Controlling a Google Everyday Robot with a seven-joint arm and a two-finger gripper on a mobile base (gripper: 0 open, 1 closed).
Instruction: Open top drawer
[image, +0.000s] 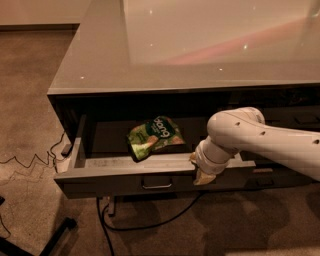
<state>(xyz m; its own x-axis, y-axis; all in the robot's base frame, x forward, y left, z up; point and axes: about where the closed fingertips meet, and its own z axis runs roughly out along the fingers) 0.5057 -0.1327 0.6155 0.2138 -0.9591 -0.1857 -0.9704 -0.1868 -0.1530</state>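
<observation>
Looks largely done, going by the top drawer (125, 176), drawn well out from under the grey countertop (200, 50) at the left end of the cabinet, far enough to bare its tray and its left side wall. Left to do, perhaps: draw it a little further, or simply let go and back away; no telling from here whether at full travel. Gripper (202, 174) at the upper edge of the drawer's front panel, right of the metal pull (156, 184) and not on it, at the end of the white arm (260, 142) reaching in from the right. The grip is partly open; cannot tell whether clamped on the panel edge or merely hooked against it. Counting up: one drawer pulled out; one pull on its front; one green snack bag (155, 137) lying in the tray near the middle, just left of the gripper; one arm, one gripper. To the right, behind the arm, more dark drawer fronts, too hidden to number. On the carpet (30, 100), one thick black cable (150, 223) looping beneath the drawer, one thin wire (25, 162) trailing off at the left, and one dark bar (52, 237) in the bottom left corner, of unclear purpose.
</observation>
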